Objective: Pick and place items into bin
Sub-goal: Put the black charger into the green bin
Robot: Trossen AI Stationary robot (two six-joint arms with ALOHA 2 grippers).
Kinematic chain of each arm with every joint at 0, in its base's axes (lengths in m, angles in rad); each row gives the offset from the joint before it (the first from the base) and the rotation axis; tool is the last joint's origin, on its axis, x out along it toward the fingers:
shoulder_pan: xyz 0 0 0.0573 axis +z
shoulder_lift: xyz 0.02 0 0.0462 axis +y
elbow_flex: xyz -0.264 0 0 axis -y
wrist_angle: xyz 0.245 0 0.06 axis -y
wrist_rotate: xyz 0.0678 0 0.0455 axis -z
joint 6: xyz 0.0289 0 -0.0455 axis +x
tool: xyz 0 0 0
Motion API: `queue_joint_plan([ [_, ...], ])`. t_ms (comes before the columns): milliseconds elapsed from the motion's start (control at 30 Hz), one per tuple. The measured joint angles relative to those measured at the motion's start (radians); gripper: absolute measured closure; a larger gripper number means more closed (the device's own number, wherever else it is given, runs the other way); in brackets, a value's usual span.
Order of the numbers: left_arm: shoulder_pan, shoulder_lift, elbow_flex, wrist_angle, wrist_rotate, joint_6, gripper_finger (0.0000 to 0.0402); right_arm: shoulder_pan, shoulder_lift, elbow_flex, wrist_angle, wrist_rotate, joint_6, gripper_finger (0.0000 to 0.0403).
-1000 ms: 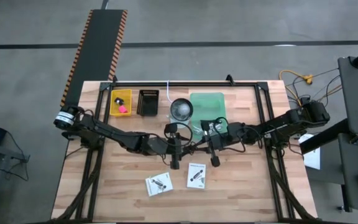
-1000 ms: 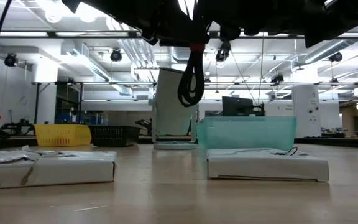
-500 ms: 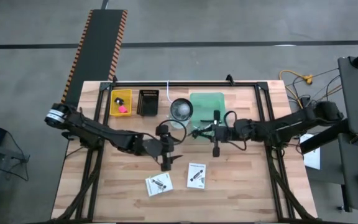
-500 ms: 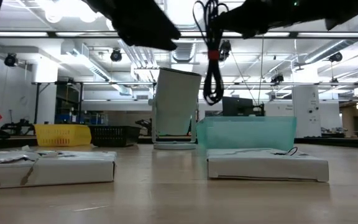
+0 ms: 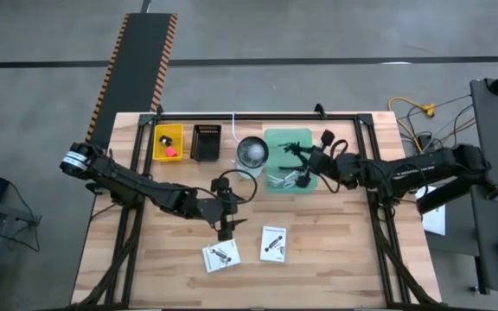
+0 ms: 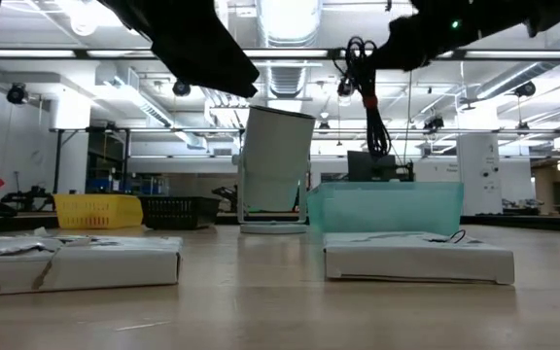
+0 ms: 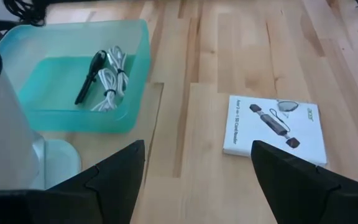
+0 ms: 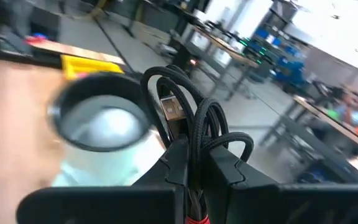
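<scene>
1. Pale wooden table [image 7: 241, 56], its planks smooth with visible grain.
2. Translucent teal plastic bin [image 7: 137, 68], lightly glossy.
3. White packet [image 7: 275, 127], matt paper or card with black print.
4. Black cable [image 8: 194, 134], braided and matt, with a shiny metal plug.
5. White cable [image 7: 112, 84] in the bin, smooth and glossy.
6. Yellow plastic tray [image 5: 168, 142].

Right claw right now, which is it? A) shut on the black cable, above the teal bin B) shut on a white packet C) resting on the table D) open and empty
A: the right claw pinches the coiled black cable, which hangs over the teal bin in the low view.
</scene>
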Motion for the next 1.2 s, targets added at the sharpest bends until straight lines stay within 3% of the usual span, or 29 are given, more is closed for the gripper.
queue_joint_plan([
  [167, 0.000, 0.000, -0.002, 0.000, 0.000, 0.000, 0.0125, -0.115, 0.044, 0.000, 0.004, -0.017, 0.013, 0.0390],
  [300, 0.000, 0.000, -0.003, -0.009, 0.000, 0.001, 0.0125, -0.187, 0.078, 0.000, 0.004, -0.138, 0.057, 0.0387],
  [467, 0.000, 0.000, -0.004, -0.010, 0.000, 0.000, 0.0125, -0.238, 0.096, 0.000, 0.003, -0.176, 0.105, 0.0352],
  [800, 0.000, 0.000, -0.004, -0.010, 0.000, 0.000, 0.0125, -0.250, 0.091, 0.000, 0.004, -0.176, 0.113, 0.0280],
  [1200, 0.000, 0.000, -0.004, -0.010, 0.000, 0.000, 0.0125, -0.250, 0.091, 0.000, -0.036, -0.176, 0.144, 0.0234],
])
